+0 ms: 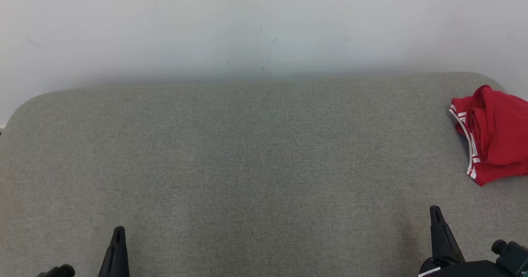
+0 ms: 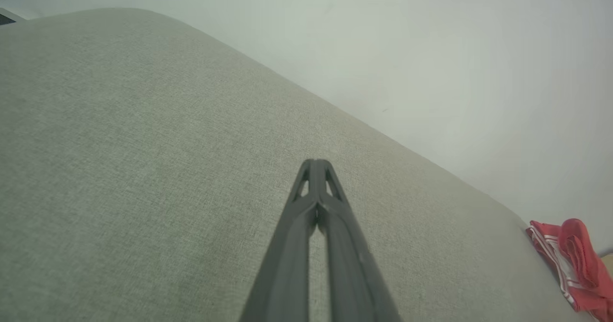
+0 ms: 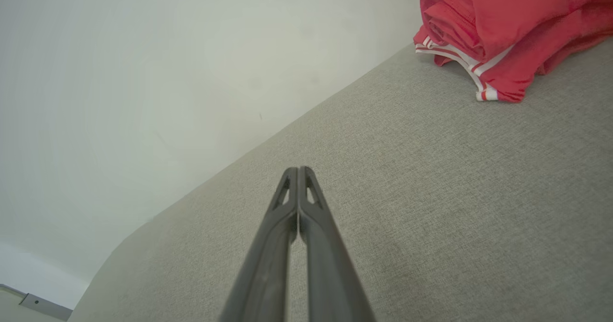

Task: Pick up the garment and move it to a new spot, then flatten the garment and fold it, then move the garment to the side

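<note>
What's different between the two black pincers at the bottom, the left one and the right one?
Place: the right gripper sits close to the red garment, while the left gripper is far across the grey padded surface from it. Reach: the right gripper's tip shows higher up the head view than the left gripper's. Shared: both are dark, shut and empty.
</note>
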Controlling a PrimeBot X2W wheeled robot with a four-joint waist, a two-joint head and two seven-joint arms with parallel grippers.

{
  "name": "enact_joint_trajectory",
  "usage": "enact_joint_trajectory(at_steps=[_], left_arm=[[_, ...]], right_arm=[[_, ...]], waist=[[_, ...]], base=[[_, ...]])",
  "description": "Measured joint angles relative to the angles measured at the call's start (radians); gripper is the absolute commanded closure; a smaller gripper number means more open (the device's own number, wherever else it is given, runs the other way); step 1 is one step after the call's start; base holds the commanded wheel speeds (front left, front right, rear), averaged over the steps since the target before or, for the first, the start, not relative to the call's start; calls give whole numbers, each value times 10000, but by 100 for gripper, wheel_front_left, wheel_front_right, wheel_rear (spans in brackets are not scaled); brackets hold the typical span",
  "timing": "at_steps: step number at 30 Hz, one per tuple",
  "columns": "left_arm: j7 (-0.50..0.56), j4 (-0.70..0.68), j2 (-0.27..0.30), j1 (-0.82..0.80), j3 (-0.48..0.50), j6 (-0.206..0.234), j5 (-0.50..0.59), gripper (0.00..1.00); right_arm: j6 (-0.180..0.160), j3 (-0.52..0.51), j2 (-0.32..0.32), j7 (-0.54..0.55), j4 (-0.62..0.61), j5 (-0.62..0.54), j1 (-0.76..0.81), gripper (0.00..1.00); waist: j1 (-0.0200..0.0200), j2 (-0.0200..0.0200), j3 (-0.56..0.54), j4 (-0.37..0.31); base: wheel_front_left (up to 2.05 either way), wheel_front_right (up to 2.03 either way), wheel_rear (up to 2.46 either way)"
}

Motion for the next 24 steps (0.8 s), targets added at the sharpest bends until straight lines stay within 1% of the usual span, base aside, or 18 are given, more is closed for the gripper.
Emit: enact_joint_trajectory(at_steps=[4,16,24], left_arm=[[136,44,2,-128,25,-71,-650,100],[606,230,4,-363,92,-86,-2533,100],[880,324,6,-529,132,-157,-3545,100]], right_arm=[[0,-50,15,111,35,577,-60,100],[0,-199,63,548,165,2234,-284,100],[0,-286,96,784,238,3198,-456,100]], waist=[[0,0,-5,-6],[0,0,-22,-27],[0,0,-32,-39]], base=[[0,0,0],[0,0,0],[0,0,0]])
